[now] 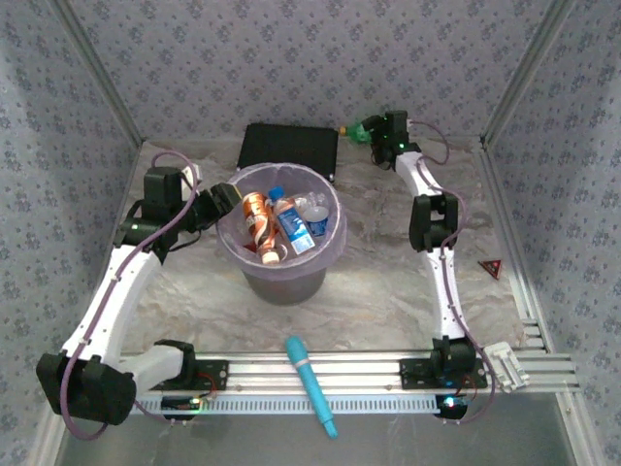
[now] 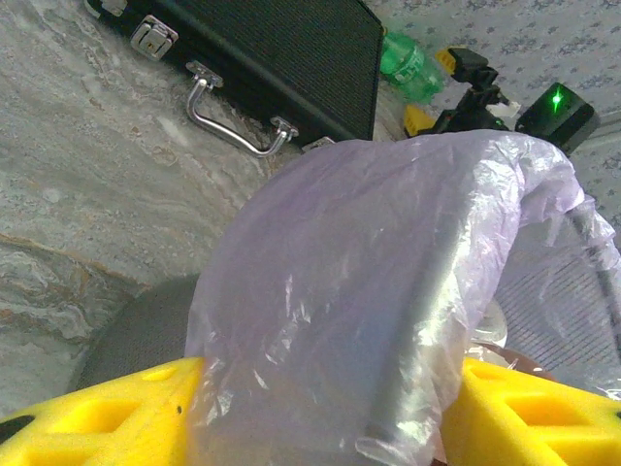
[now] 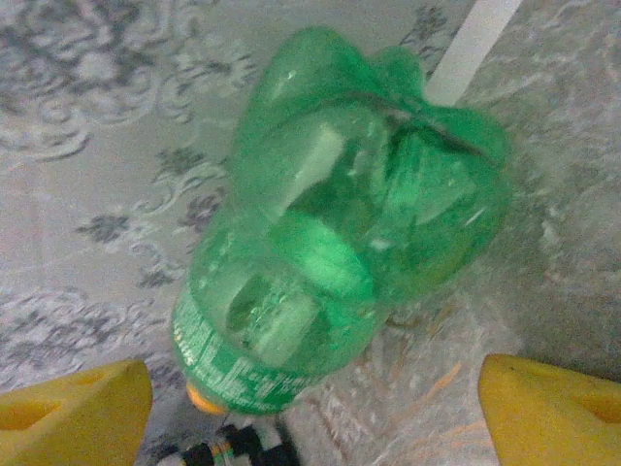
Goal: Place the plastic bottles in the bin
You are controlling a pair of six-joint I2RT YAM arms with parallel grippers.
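The marble table (image 1: 378, 291) was the biggest thing. The bin (image 1: 281, 283), a round grey bucket with a pale purple bag, stood in the middle of it. A flat black box (image 1: 288, 149) lay just behind the bin.

The left gripper (image 1: 221, 199) was at the bin's left side. Its yellow fingers (image 2: 116, 417) pinched the bin's rim and bag between them. The right gripper (image 1: 376, 131) was behind the bin and off to its right, with its fingers (image 3: 73, 408) spread wide.

Several plastic bottles (image 1: 291, 225) lay inside the bin, and one was an orange bottle (image 1: 256, 212). A green bottle (image 3: 340, 223) lay on the table behind the bin and to its right. It sat between the right gripper's fingers, which did not touch it.

A blue stick (image 1: 310, 385) lay in front of the bin. A small red triangle (image 1: 491, 268) sat far to the bin's right.
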